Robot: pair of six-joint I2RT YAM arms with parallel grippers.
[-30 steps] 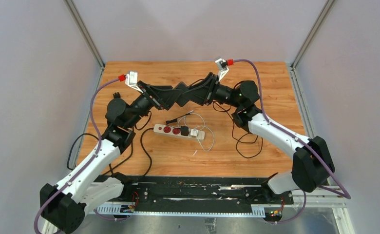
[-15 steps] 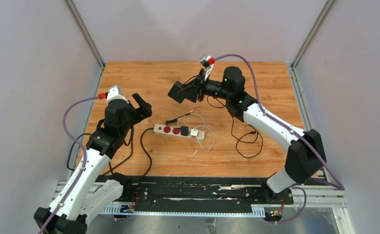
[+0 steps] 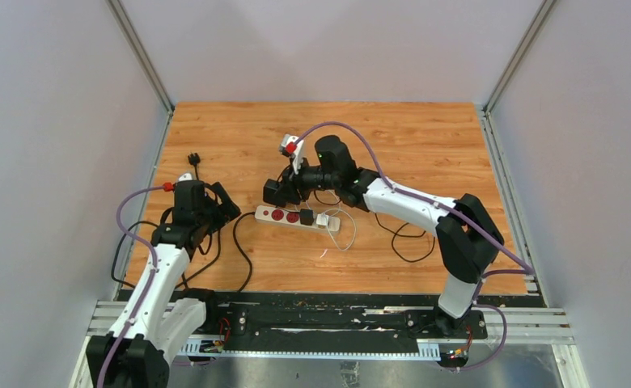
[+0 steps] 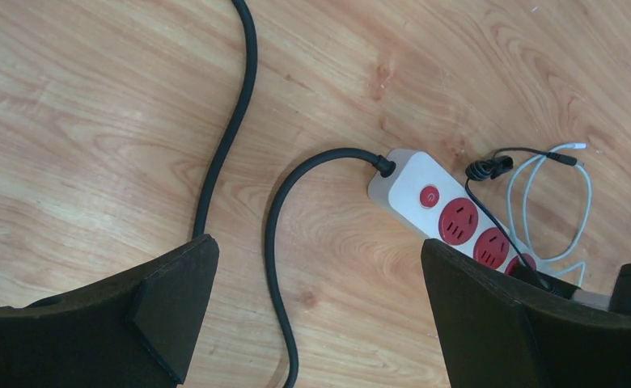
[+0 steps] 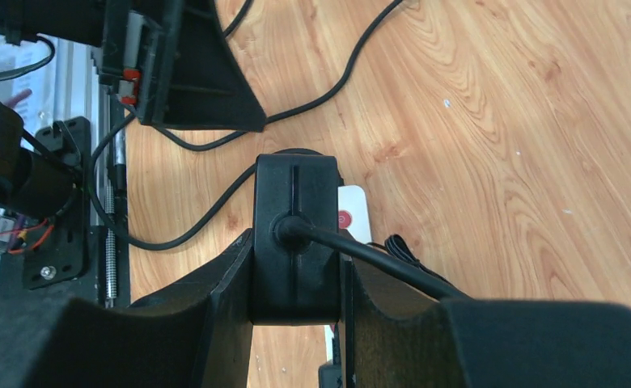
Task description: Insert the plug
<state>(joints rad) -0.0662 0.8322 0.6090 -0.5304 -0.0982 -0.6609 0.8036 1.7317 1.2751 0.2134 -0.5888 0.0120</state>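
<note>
The right claw (image 5: 294,246) is shut tight on the black plug (image 5: 294,202). One finger (image 5: 227,283) presses on each side of the plug. The plug's thin black wire (image 5: 377,263) comes out of its back, toward the wrist camera.

Seen from above, the plug is held near the middle of the counter (image 3: 425,129), a little toward the left edge. Just beside it, on the near side, is the left end of the white power strip (image 3: 288,216). I cannot tell if the plug touches the strip.

The strip lies flat on the counter. It has a red button (image 4: 429,196) at its left end, and then red sockets (image 4: 459,221). A small black block (image 3: 306,217) and a small white block (image 3: 323,220) sit in the strip toward its right end. A white wire (image 3: 346,230) curls on the counter by that end.

The left claw (image 4: 316,246) is open wide and holds nothing. It hangs over the counter near the left edge, apart from the strip. A thick black cord (image 4: 276,267) runs from the strip's left end and passes below this claw. Another black plug (image 3: 192,159) lies by the left edge, farther back.
</note>
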